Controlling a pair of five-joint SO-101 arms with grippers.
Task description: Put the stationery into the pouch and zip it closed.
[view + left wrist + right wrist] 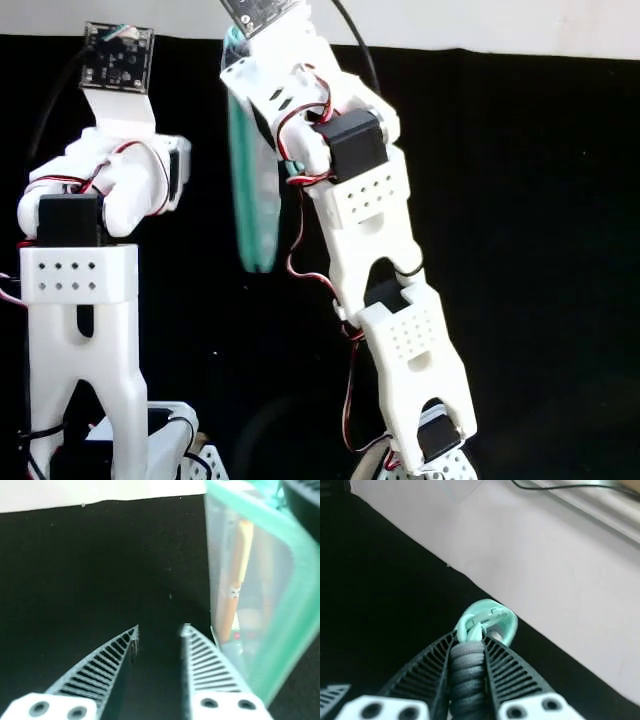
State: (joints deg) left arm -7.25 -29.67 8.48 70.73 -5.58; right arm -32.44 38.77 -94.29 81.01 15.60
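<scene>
Hanging edge-on from the right end effector (472,637), the pouch (250,180) showed in the high view as a narrow green-rimmed strip beside the right arm (365,210). Whether its lower end touched the black tabletop (540,200) or hung free could not be told. That end effector's fingers were lost behind the wrist and cut by the picture's top edge.

Right wrist view: fingers pressed together on a dark braided cord (467,670), with a mint tab (490,620) poking out past the tips. The pouch body was hidden beyond it. Behind lay the tabletop edge, a pale wall (555,560) and a cable (560,487), partly cropped.

Left wrist view: left end effector (160,630) spread, nothing between the fingers, tips over bare black cloth. The pouch stood just beside one finger; touching or apart, unclear. Through its clear wall an orange pen (237,580) stood roughly upright, blurred. Other contents were smears of red and green low down, too soft to name. The far side of the pouch ran out of frame.

Zip state: could not tell from any view.

Left arm (78,290) stood at the near side, its wrist board (118,55) covering the fingers in the high view.
</scene>
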